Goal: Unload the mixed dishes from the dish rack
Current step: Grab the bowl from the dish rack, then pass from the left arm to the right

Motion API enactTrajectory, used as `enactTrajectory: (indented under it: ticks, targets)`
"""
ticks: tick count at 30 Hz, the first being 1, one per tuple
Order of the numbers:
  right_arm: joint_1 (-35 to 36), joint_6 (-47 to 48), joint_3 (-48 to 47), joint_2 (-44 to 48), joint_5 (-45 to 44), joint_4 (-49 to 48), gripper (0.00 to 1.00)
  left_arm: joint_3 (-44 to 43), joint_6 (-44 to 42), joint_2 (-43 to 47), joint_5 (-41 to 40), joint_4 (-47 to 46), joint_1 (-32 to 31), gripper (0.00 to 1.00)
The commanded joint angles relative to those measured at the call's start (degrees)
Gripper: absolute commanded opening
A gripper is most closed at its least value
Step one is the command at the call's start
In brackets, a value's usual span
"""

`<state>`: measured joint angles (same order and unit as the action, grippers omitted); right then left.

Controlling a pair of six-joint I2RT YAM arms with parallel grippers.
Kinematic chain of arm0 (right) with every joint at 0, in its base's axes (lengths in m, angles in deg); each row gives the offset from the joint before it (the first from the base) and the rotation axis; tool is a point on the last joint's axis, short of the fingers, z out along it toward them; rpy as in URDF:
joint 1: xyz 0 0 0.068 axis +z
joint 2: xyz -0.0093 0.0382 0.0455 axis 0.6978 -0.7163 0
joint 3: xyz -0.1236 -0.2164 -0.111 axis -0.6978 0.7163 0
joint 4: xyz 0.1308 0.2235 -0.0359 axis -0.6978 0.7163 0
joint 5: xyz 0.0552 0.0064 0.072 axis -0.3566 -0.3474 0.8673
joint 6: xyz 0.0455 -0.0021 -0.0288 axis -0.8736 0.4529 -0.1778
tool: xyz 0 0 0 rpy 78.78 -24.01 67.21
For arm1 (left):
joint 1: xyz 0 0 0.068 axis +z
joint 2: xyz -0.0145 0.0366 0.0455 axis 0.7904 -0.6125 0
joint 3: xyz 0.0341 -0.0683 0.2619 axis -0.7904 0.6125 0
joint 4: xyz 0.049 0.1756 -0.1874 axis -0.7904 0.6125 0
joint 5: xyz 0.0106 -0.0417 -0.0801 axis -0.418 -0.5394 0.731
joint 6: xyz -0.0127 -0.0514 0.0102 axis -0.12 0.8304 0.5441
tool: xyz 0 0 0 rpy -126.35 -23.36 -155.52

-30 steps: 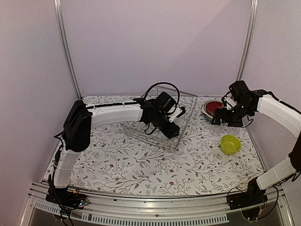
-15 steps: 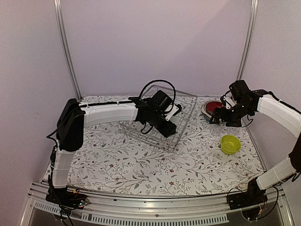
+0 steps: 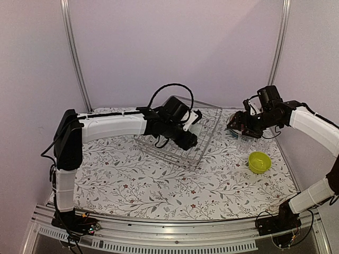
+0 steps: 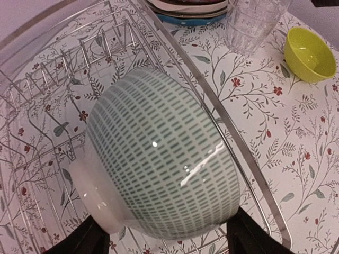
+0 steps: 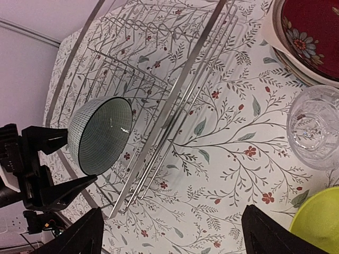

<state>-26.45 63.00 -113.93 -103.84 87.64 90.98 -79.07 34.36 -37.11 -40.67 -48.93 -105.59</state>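
Grips the pale bowl (image 4: 159,159) in the left hand (image 4: 169,235), over the dish rack (image 5: 184,84). Holds the right hand (image 5: 172,211) wide open and empty above the bench (image 5: 222,159), near the clear glass (image 5: 315,132) and stacked plates (image 5: 312,32).

— What surrounds it?
— Pale lilac walls (image 3: 175,47), with aluminium posts (image 3: 74,53) in the back corners.
— And below?
— A tabletop (image 3: 159,185) in white cloth with leafy sprigs (small red flowers too), and a metal rail (image 3: 175,233) along the front.

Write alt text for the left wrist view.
A pale bowl with green dashes fills the frame, tipped on its side between the fingers of the left gripper over the dish rack. Beyond it, on a floral tablecloth: stacked plates, a clear glass, a yellow-green bowl.
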Motion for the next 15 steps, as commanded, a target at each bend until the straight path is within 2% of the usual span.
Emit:
enactTrajectory:
  ticks: [1,10,15]
  targets:
    - [2.4,-7.0,-0.2,-1.4,6.4,-9.1,0.9,2.3,0.7,5.2,-0.3,-7.4,0.0,0.57]
    - [7.9,-13.9,-0.9,-3.6,8.6,-17.8,0.83,5.6,1.0,9.2,-0.1,-11.0,-0.2,0.56]
    - [10.1,-16.4,-2.1,-6.2,10.4,-21.6,0.76,7.3,1.5,11.3,0.6,-13.2,-0.3,0.57]
